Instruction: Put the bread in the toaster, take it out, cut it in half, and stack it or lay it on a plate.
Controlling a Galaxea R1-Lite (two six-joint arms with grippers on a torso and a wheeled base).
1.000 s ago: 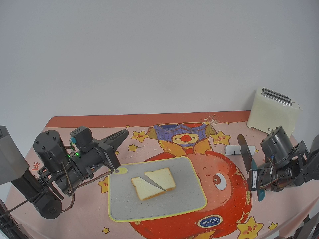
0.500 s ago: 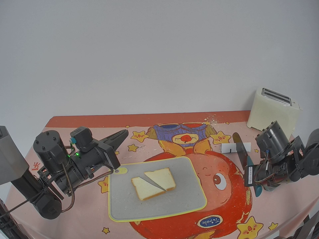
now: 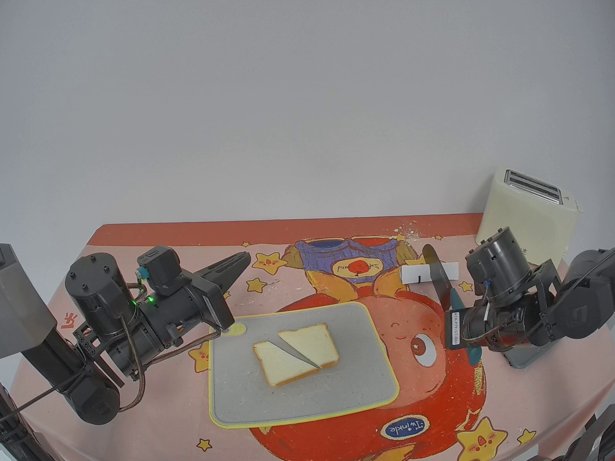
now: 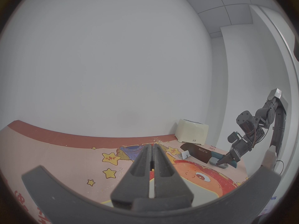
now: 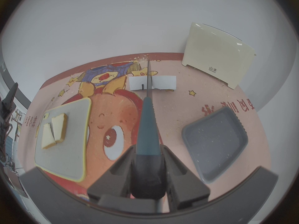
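**Bread cut in 2 on the board, knife held at the right**

The desk (image 3: pixel 173 417), covered by a cartoon cloth, carries everything. A cream toaster (image 3: pixel 528 216) stands at its far right corner, slots upward. A grey cutting board (image 3: pixel 359 379) with a yellow rim lies in the near middle. A dark grey square plate (image 5: pixel 215 143) sits on the right, near the toaster and well apart from the board. The right jaws pinch the teal handle of the knife (image 5: pixel 148 115), held above the desk between board and plate, blade pointing toward the back wall. The left jaws are pressed together, hovering just beside the board's far left corner. The bread (image 3: pixel 282 363) lies on the board as 2 triangular halves with a thin gap between them. A small white card (image 3: pixel 410 273) is fixed on the blade near its tip.
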